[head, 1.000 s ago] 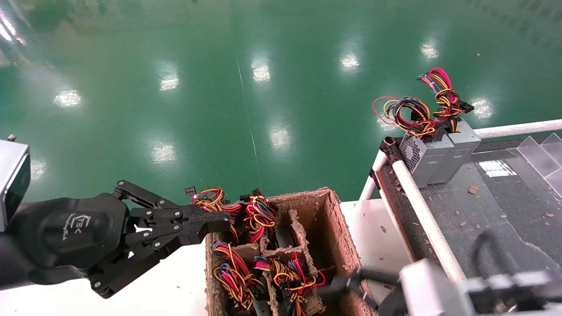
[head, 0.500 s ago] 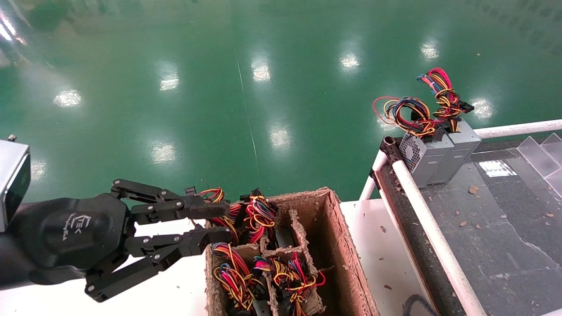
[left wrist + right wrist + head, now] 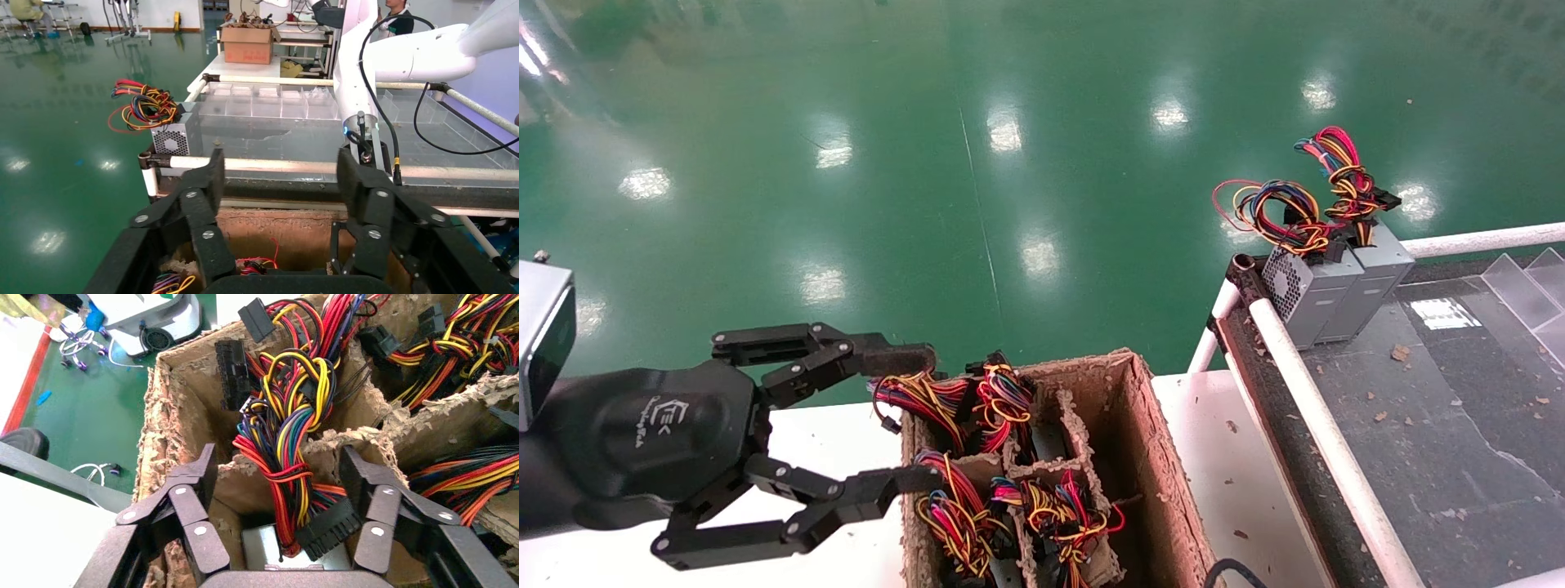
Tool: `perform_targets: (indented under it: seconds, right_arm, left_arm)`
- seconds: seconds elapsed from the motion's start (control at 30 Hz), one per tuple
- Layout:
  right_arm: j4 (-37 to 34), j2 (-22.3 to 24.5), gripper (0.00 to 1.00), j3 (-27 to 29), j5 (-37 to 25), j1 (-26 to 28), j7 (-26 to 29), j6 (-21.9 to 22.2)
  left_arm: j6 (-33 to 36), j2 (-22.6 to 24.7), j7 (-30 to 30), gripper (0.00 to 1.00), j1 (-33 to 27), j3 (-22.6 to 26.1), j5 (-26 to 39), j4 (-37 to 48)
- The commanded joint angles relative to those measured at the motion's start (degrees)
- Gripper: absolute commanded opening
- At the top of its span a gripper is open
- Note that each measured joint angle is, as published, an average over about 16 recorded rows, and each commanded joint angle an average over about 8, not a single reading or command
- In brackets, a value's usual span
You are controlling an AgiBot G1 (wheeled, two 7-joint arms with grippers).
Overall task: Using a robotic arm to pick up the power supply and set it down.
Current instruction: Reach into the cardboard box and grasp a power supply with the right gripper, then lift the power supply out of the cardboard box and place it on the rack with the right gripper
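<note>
My left gripper (image 3: 918, 420) stands half open at the near-left edge of the cardboard box (image 3: 1164, 482), its fingers astride a red and yellow wire bundle (image 3: 928, 400) and holding nothing. In the left wrist view this gripper (image 3: 281, 168) shows empty. The right gripper (image 3: 280, 462) is open over a box cell, astride the wires (image 3: 287, 435) of a grey power supply (image 3: 264, 550) that sits below it. It is out of the head view. Two more power supplies (image 3: 1307, 294) stand on the bench at the right.
Torn cardboard dividers (image 3: 1054, 469) split the box into cells full of wire bundles. The box rests on a white table (image 3: 1222, 441). A white rail (image 3: 1316, 416) borders the dark bench (image 3: 1459, 408) at the right. Green floor (image 3: 1009, 163) lies beyond.
My left gripper has opened halfway from nearly shut at the wire bundle, and the bundle has sagged onto the box edge. The right arm has left the head view's lower right.
</note>
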Motion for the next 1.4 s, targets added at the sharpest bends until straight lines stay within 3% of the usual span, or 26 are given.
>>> perform_targets:
  seconds: [0.03,0.8,1.4]
  right_arm:
    - [0.1,-0.2,0.0,-0.1,-0.5,-0.1,0.0,0.5]
    - [-0.3,0.1,0.0,0.7,0.6,-2.0,-0.4,2.6]
    - [0.3,8.8,0.0,11.9,18.1,-3.8,-5.7,2.5]
  left_arm:
    - [0.0,0.0,0.0,1.0,0.0,0.0,0.0,0.0]
    - [0.0,0.0,0.0,1.0,0.0,0.0,0.0,0.0]
    - [0.0,0.0,0.0,1.0,0.0,0.0,0.0,0.0]
